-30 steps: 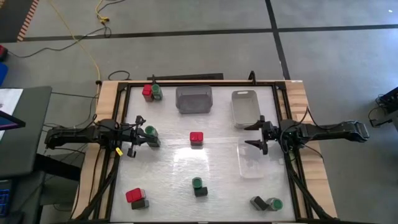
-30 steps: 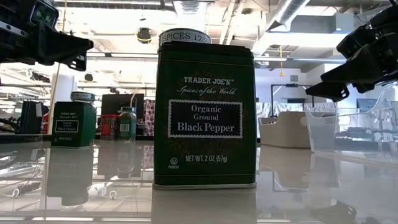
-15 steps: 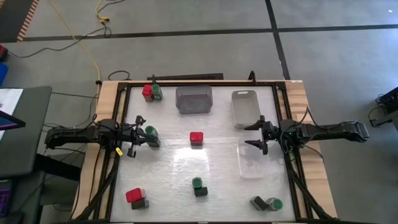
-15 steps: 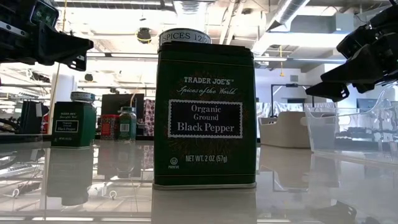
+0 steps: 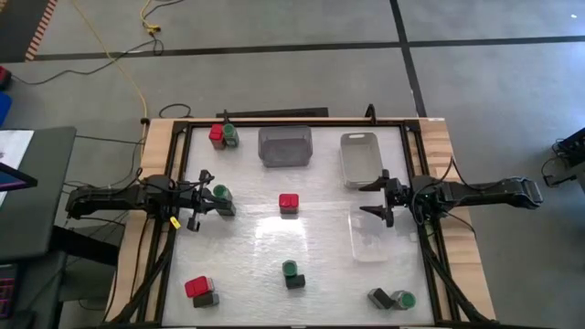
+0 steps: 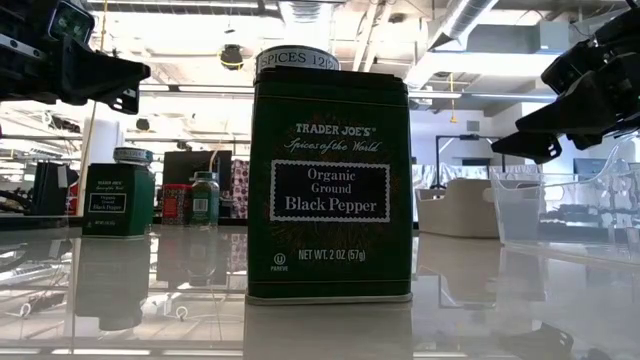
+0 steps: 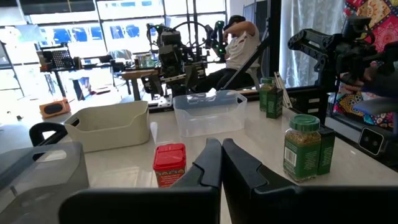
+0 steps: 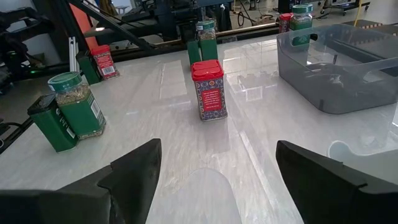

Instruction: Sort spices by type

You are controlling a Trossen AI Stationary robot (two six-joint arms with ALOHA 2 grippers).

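Observation:
The spices stand in small groups on the white table: a red tin at the centre, a green-lidded jar with a dark tin nearer the front, a red and dark pair, a dark and green pair, and a red and green pair at the far left. My left gripper hangs shut and level above the table beside another green-lidded jar. My right gripper hangs open at the table's right, pointing toward the red tin, with nothing between its fingers.
A grey tray and a white tray stand along the far edge. A clear tray lies just below my right gripper. In the low view a black pepper tin fills the foreground. Bare table lies between the groups.

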